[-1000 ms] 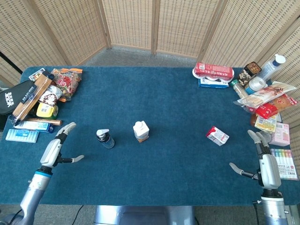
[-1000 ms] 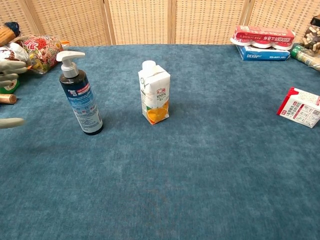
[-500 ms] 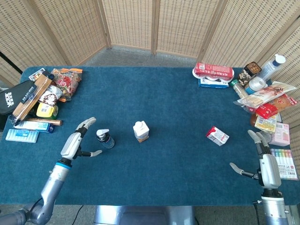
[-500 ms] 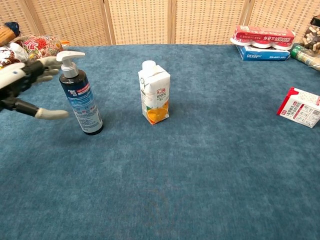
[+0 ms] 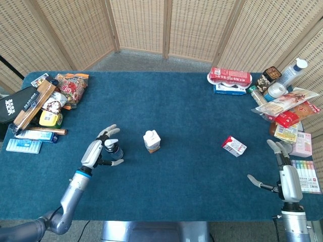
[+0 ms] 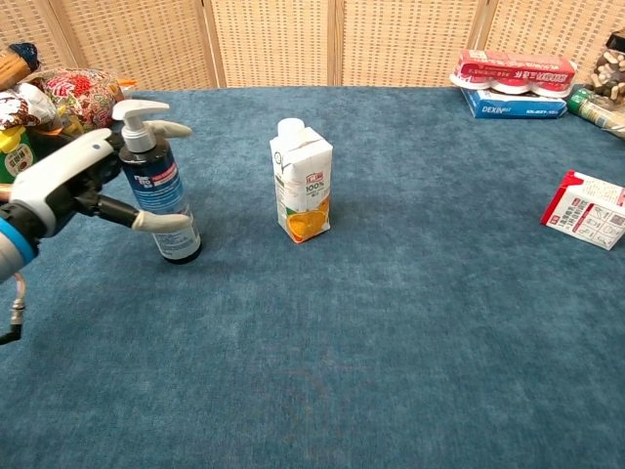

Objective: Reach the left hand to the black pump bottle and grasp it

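A blue carpet-covered table (image 5: 171,106) stands in front of woven wicker screens (image 5: 166,25). Near the table's left-centre stands the black pump bottle with a white pump head and a blue label (image 6: 156,186), upright on the cloth.

The robot's left hand (image 6: 83,181), white with dark joints, is right against the bottle's left side. Its fingers (image 6: 174,128) are spread and curve around the bottle: the thumb lies across the front of the lower body and an upper finger reaches past the pump neck on the far side. They cup the bottle but do not look fully closed; whether they already press on it cannot be told. In the head view the same hand (image 5: 98,151) wraps the bottle (image 5: 114,149) from the left.

Just to the right of the bottle, apart from it, stands a small white juice carton with an orange picture and a round white cap (image 6: 301,182). Further right lies a small red-and-white carton on its side (image 5: 234,146).

The right hand (image 5: 284,169) hovers at the table's near right edge, fingers open and apart, holding nothing.

A heap of snack packets and boxes (image 5: 48,103) sits at the far left edge, and another pile of packaged groceries (image 5: 272,96) crowds the far right corner.
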### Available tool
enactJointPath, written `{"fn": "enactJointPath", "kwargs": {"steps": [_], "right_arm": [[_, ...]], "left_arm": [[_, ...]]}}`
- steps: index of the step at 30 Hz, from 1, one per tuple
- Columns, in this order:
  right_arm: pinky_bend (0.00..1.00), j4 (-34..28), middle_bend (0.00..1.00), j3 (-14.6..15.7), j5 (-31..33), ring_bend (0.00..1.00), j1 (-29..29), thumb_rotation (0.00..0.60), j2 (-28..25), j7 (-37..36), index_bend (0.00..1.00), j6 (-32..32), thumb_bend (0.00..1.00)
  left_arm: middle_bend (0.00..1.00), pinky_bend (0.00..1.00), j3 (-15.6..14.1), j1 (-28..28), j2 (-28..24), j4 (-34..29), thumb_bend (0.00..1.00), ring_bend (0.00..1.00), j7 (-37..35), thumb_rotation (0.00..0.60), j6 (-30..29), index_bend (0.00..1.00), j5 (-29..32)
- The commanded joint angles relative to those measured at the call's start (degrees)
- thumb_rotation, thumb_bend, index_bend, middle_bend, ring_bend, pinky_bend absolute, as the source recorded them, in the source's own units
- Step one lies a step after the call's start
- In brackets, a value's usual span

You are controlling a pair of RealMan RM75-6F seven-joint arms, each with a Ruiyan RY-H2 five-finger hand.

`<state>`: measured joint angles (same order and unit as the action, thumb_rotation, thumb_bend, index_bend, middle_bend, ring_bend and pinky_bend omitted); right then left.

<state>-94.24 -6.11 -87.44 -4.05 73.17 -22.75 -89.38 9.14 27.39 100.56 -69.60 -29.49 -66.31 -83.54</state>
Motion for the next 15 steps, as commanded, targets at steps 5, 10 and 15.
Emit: {"fn": "enactJointPath", "kwargs": {"steps": [5, 10, 15], "right_arm": [[0.0, -0.36, 0.0, 0.03, -0.25, 0.0, 0.13, 0.6, -0.32, -0.49, 0.0, -0.22, 0.0], [0.0, -0.4, 0.0, -0.07, -0.1, 0.0, 0.22, 0.6, -0.46, -0.76, 0.0, -0.29, 0.0], [0.0, -0.42, 0.0, 0.09, -0.35, 0.0, 0.13, 0.6, -0.38, -0.43, 0.0, -0.12, 0.0]], "left_arm": [[0.58, 0.62, 1.31, 0.93, 4.92, 4.64, 0.04, 0.46, -0.03, 0.6, -2.73, 0.6, 0.43], [0.88, 0.89, 1.96, 0.5, 6.42, 6.0, 0.13, 0.76, 1.38, 0.6, -5.38, 0.86, 0.8], [0.89, 0.91, 2.51, -0.08, 4.53, 4.27, 0.13, 0.78, 1.74, 0.6, -7.61, 0.87, 0.52]]}}
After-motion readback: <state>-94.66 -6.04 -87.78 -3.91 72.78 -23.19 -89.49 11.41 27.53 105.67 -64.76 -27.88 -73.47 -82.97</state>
